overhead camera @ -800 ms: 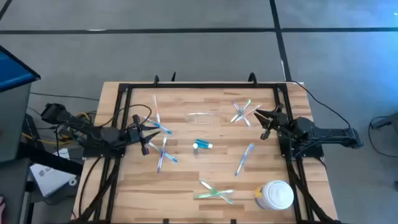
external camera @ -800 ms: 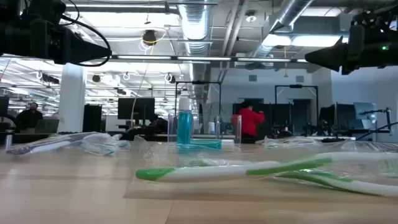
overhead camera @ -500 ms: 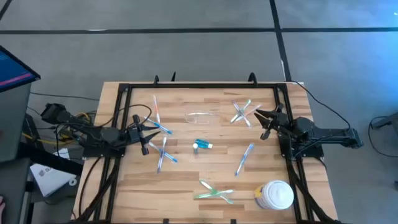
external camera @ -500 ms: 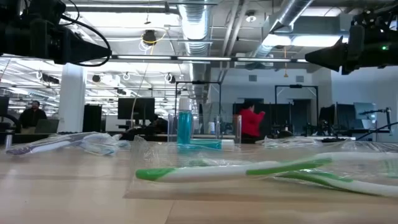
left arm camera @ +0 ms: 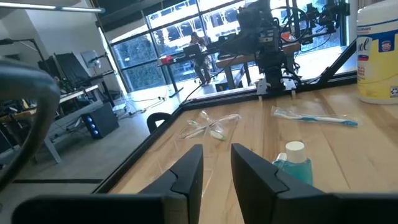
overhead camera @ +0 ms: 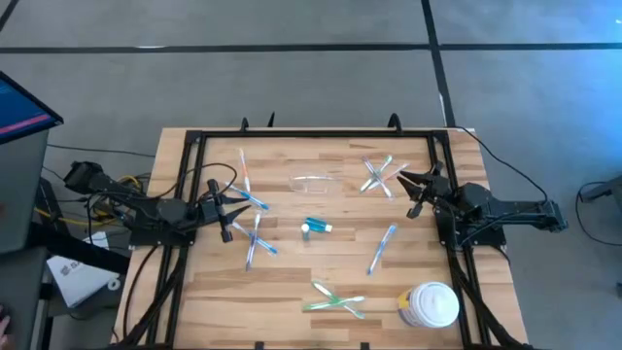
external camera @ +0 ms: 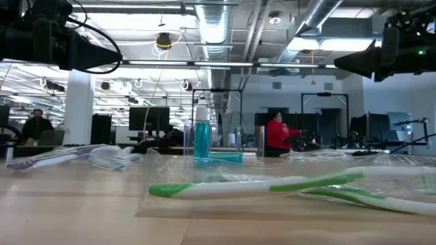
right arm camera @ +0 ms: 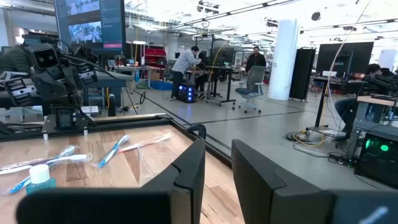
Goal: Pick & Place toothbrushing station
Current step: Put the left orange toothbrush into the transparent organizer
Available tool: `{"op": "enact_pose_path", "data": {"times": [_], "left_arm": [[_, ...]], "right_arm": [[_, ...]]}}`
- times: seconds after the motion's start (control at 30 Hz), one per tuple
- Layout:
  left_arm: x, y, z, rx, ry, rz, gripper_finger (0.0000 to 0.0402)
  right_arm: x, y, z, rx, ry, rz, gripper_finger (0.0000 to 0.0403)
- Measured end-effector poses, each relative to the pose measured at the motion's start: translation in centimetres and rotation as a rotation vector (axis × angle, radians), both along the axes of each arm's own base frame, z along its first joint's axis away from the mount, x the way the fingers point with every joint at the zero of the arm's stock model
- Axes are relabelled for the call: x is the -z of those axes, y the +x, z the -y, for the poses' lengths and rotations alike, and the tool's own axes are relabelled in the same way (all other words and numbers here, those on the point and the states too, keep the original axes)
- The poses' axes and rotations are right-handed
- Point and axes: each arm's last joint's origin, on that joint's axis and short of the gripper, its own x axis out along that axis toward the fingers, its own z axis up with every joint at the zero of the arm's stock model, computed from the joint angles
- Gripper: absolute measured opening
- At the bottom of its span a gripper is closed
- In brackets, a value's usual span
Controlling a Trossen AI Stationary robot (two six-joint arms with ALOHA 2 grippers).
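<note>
The clear holder (overhead camera: 316, 182) lies on the table's far middle. A small teal tube (overhead camera: 316, 227) with a white cap sits at the centre, also seen in the left wrist view (left arm camera: 292, 165). Thin toothbrushes lie scattered: two pairs at the left (overhead camera: 255, 238), three crossed ones at the far right (overhead camera: 381, 175), a blue one right of centre (overhead camera: 382, 248), and a green pair near the front (overhead camera: 335, 299). My left gripper (overhead camera: 225, 212) hovers open at the table's left, beside the left brushes. My right gripper (overhead camera: 416, 192) hovers open at the right, beside the three crossed ones. Nothing is between either gripper's fingers (left arm camera: 216, 152) (right arm camera: 217, 146).
A large white round lidded jar (overhead camera: 429, 304) stands at the front right corner. A black frame (overhead camera: 311, 134) runs around the table's edges. Bare wood lies between the tube and the front brushes. People move about in the room behind the table.
</note>
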Motion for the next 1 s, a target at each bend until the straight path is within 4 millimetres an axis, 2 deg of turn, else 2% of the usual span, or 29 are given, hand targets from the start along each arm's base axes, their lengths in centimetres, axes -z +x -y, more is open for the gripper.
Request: {"op": "enact_pose_path", "data": {"times": [0.13,0.43,0.73,1.0], "left_arm": [[0.0,0.0,0.0,0.001,-0.033,0.016,0.0076],[-1.7,0.1,-1.2,-0.227,-0.466,0.280,0.0076],[-3.2,1.2,-2.6,-0.356,-0.480,0.305,0.0076],[-3.9,1.6,-5.1,-0.458,-0.595,0.191,0.0076]], "right_arm": [[0.0,0.0,0.0,0.000,0.000,0.000,0.0071],[0.0,0.0,0.0,0.000,0.000,0.000,0.0071],[0.0,0.0,0.0,0.000,0.000,0.001,0.0071],[-0.3,0.0,0.0,0.000,0.000,0.036,0.0071]]}}
